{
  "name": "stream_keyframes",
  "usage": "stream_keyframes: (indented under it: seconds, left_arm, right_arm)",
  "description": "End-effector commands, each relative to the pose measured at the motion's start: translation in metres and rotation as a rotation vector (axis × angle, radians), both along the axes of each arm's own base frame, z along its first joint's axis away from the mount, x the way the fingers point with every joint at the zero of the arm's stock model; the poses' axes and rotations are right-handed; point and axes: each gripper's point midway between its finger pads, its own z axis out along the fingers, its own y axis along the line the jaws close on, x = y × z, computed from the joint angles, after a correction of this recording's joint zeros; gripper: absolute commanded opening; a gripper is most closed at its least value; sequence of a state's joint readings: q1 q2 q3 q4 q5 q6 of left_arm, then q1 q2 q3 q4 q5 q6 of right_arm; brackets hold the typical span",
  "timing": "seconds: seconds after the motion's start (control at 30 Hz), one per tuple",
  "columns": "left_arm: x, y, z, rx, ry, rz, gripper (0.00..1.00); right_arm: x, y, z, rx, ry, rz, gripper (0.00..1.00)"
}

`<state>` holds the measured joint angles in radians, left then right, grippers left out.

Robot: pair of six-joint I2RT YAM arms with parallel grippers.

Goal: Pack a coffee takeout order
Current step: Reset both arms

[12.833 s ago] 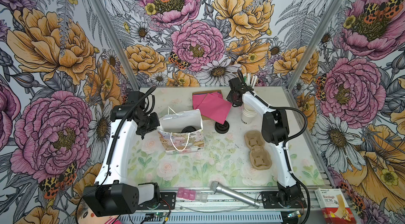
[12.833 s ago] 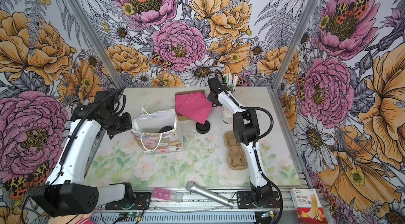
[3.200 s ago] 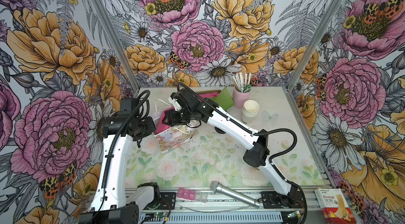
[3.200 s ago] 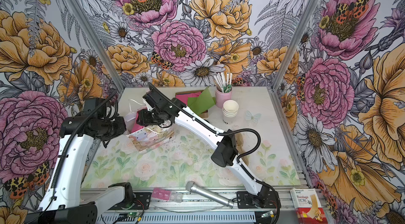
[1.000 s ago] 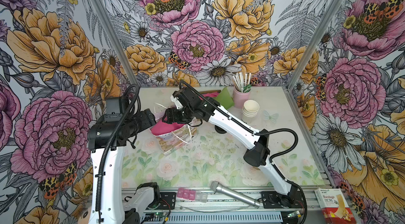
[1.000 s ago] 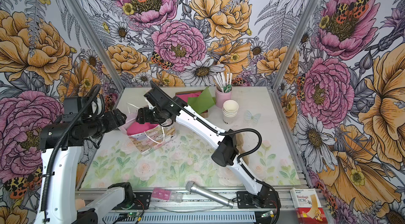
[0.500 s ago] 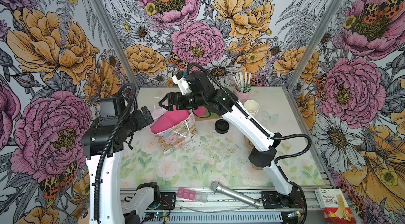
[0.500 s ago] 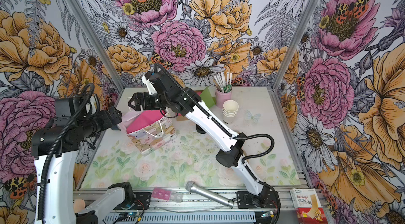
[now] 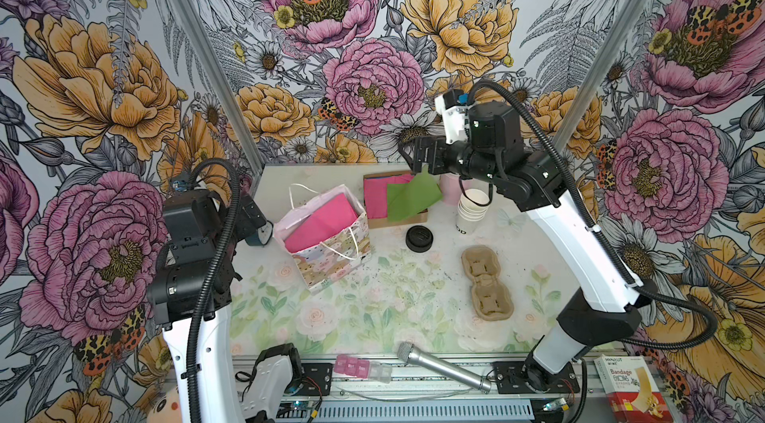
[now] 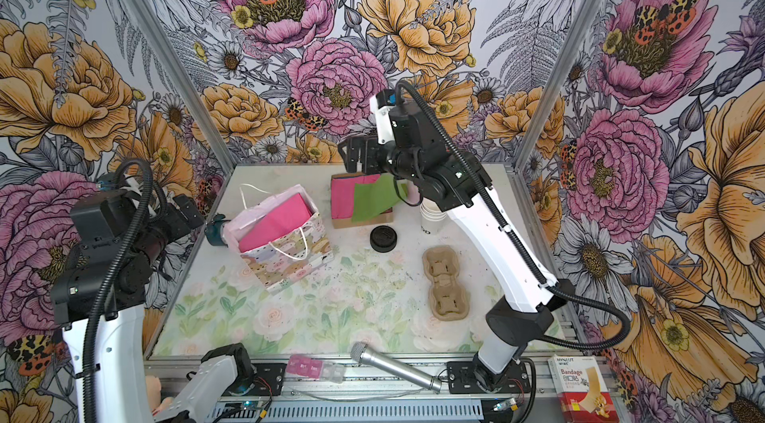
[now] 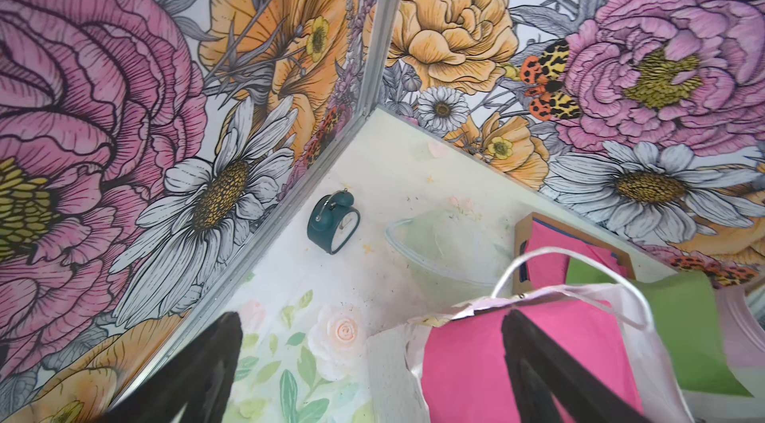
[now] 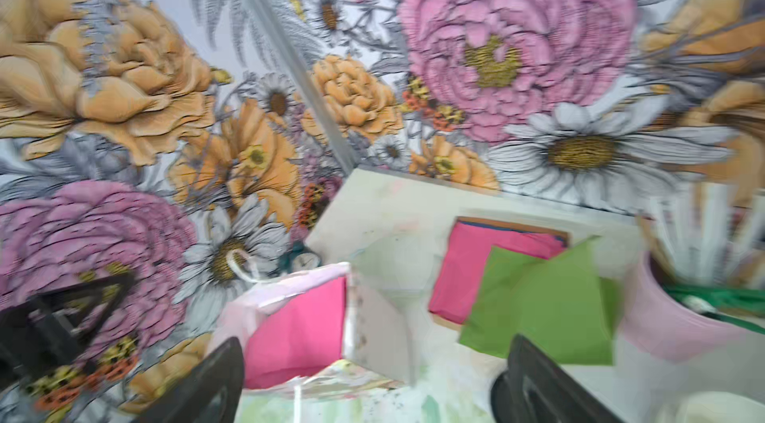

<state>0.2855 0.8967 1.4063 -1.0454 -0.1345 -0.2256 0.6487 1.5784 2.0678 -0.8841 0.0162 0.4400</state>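
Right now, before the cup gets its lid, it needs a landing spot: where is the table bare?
Widest free patch: the table front, between the gift bag and the pulp carrier, down to its front edge. Smaller gap between carrier and black lid. Crowded at the back right: napkin tray, cup stack and lid sit close.

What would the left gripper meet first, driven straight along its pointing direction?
Likely the table between the alarm clock and the gift bag; the left gripper has one finger in line with the bag's rim, though depth is unclear.
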Motion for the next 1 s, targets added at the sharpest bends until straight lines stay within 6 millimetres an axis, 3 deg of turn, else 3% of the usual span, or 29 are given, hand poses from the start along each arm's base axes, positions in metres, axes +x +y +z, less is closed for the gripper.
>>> stream_keyframes:
  seconds: [0.0, 0.13, 0.23, 0.37, 0.43, 0.53, 0.63, 0.77, 0.97]
  left_arm:
    - [0.012, 0.025, -0.016, -0.009, -0.052, 0.088, 0.99]
    - [0.015, 0.045, -0.06, -0.069, -0.086, 0.19, 0.99]
    - [0.02, 0.052, -0.083, -0.06, -0.126, 0.22, 0.99]
    - [0.029, 0.053, -0.111, -0.009, -0.166, 0.245, 0.99]
    - [0.035, 0.043, -0.121, 0.048, -0.198, 0.228, 0.99]
    - [0.039, 0.021, -0.128, 0.176, -0.259, 0.196, 0.99]
    - [0.044, 0.001, -0.145, 0.234, -0.296, 0.141, 0.99]
    - [0.049, -0.012, -0.174, 0.238, -0.344, 0.099, 0.99]
    - [0.046, -0.021, -0.189, 0.268, -0.375, 0.038, 0.99]
  right_arm:
    - [0.011, -0.069, -0.029, -0.044, -0.052, -0.21, 0.99]
    - [-0.004, -0.169, -0.09, -0.038, -0.073, -0.49, 1.0]
    - [-0.015, -0.212, -0.132, -0.122, -0.048, -0.597, 0.99]
    - [-0.014, -0.236, -0.19, -0.26, 0.012, -0.612, 0.99]
    - [-0.012, -0.247, -0.221, -0.286, 0.036, -0.626, 0.99]
    - [-0.011, -0.262, -0.252, -0.296, 0.034, -0.65, 0.99]
    - [-0.013, -0.28, -0.272, -0.348, 0.023, -0.694, 1.0]
    - [-0.016, -0.301, -0.293, -0.353, -0.009, -0.76, 0.99]
    - [-0.006, -0.298, -0.299, -0.326, -0.063, -0.726, 0.99]
